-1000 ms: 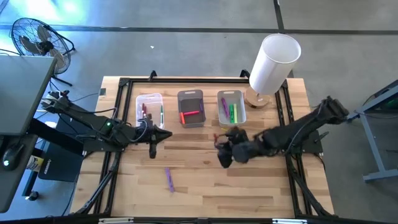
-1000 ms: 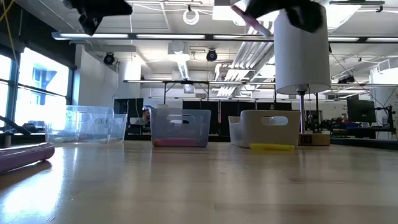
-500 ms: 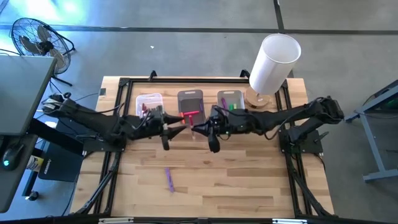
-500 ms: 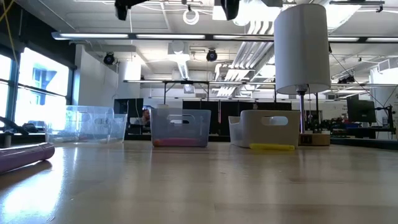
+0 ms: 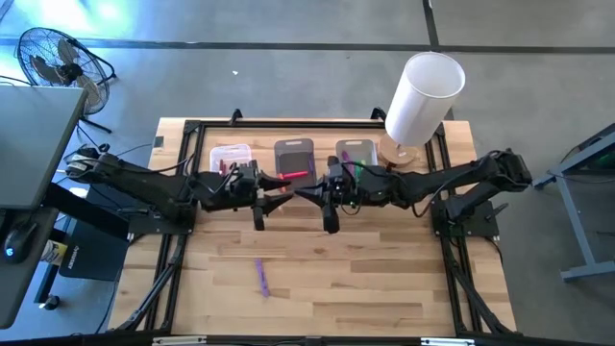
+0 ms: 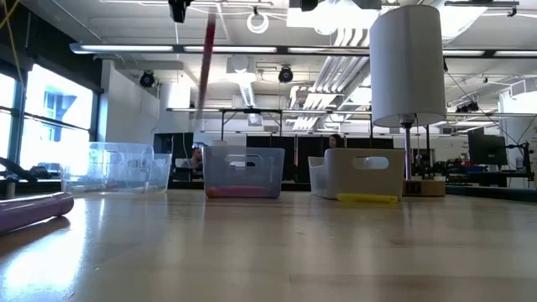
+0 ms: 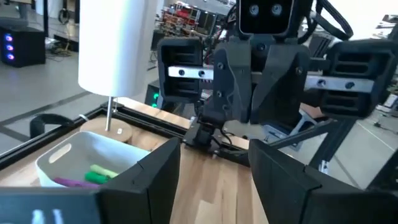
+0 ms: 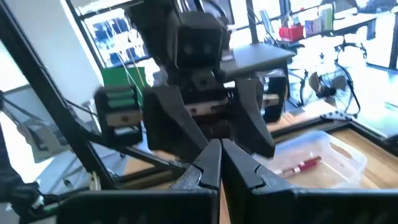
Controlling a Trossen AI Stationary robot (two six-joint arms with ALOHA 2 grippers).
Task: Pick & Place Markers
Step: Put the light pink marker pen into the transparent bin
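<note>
My left gripper (image 5: 282, 188) and my right gripper (image 5: 300, 195) stand tip to tip, high above the table in front of the grey middle bin (image 5: 294, 154). My left gripper (image 7: 214, 168) is half open and empty. My right gripper (image 8: 219, 158) has its fingers together, with no marker visible between them. A pink-red marker (image 6: 205, 59) shows upright and blurred in mid-air, just below gripper height; no gripper is seen touching it. A purple marker (image 5: 261, 277) lies flat on the table near the front. A yellow marker (image 6: 367, 198) lies before the white bin (image 6: 362, 172).
Three bins stand in a row at the far side: a clear one (image 5: 231, 159) with markers, the grey one holding a red marker (image 5: 298, 176), and one (image 5: 357, 165) with green and purple markers. A tall white cylinder (image 5: 423, 96) on a wooden base stands at the far right.
My right gripper, which earlier held the pink marker tilted, has travelled toward the table's left and met my left gripper, which moved right and toward the far edge. The marker has left the right gripper and now stands upright and blurred in the air.
</note>
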